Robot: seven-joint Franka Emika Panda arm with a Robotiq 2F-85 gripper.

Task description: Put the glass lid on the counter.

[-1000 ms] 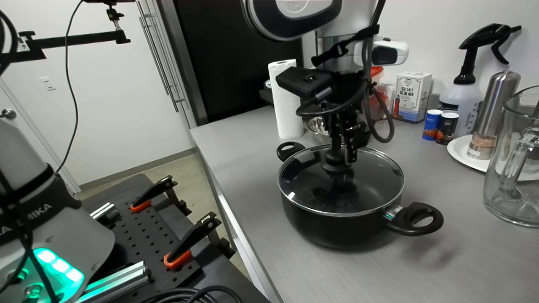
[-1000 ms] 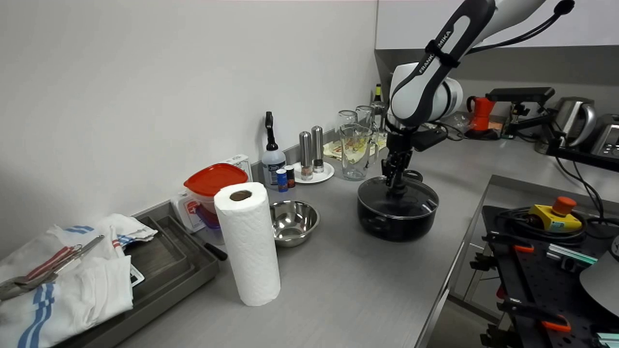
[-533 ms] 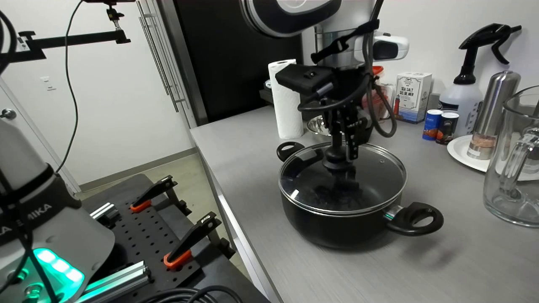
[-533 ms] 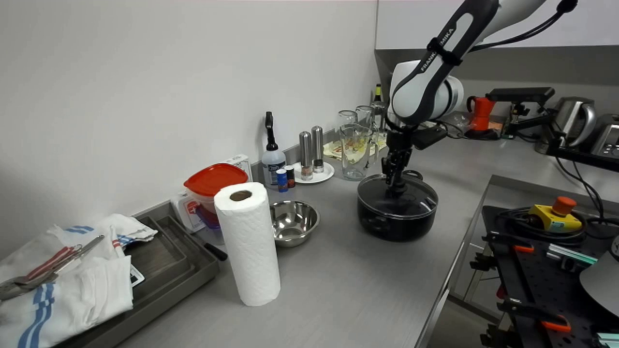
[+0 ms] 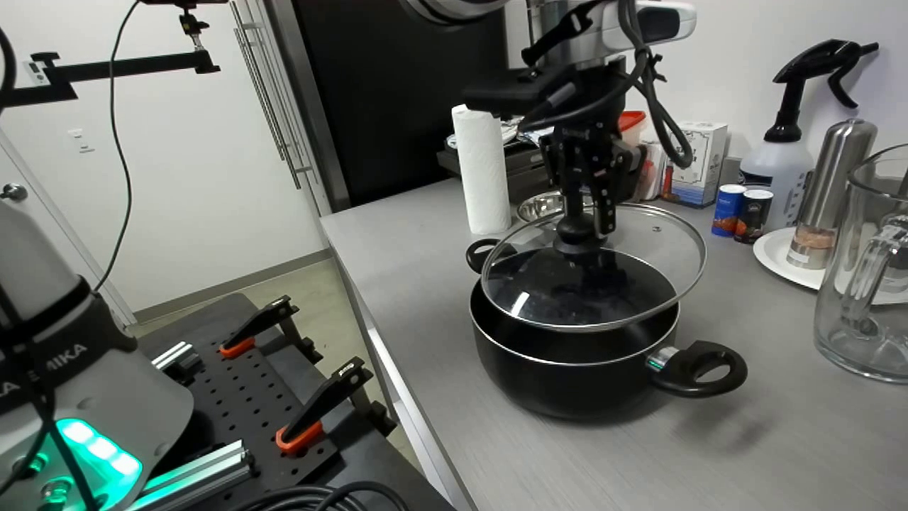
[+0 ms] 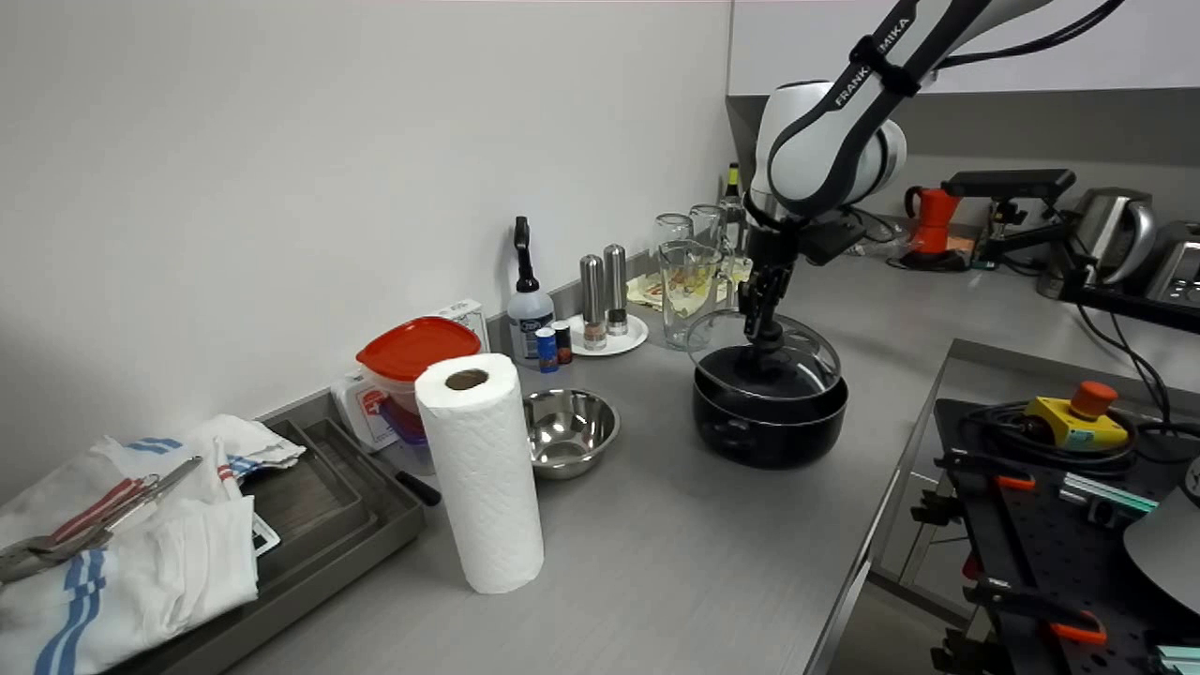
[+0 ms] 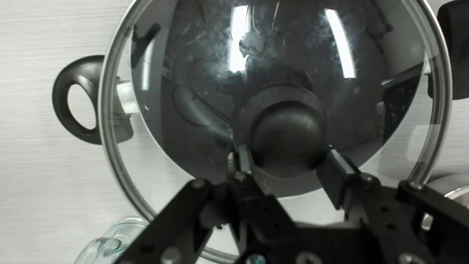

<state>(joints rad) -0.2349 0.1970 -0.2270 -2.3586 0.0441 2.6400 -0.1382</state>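
Observation:
The round glass lid (image 5: 596, 291) with metal rim and black centre knob hangs above the black pot (image 5: 567, 387) in both exterior views. It is slightly tilted, apart from the pot rim on the visible sides. My gripper (image 5: 586, 226) is shut on the lid's knob, one finger on each side. In the wrist view the lid (image 7: 278, 66) fills most of the picture, with the knob between the fingertips (image 7: 287, 150). The pot's inside is partly hidden by the lid. The grey counter (image 6: 637, 591) lies under the pot and runs toward the paper towel roll.
A paper towel roll (image 6: 483, 487) and a steel bowl (image 6: 572, 431) stand on the counter beyond the pot. A glass pitcher (image 5: 865, 312), a white plate (image 6: 609, 339) with mills and a spray bottle (image 6: 531, 314) are along the wall. A grey tray (image 6: 394, 534) holds towels.
The gripper has risen with the lid in it. The lid has come up off the pot rim and shifted slightly toward the wall side. The pot has stayed in place.

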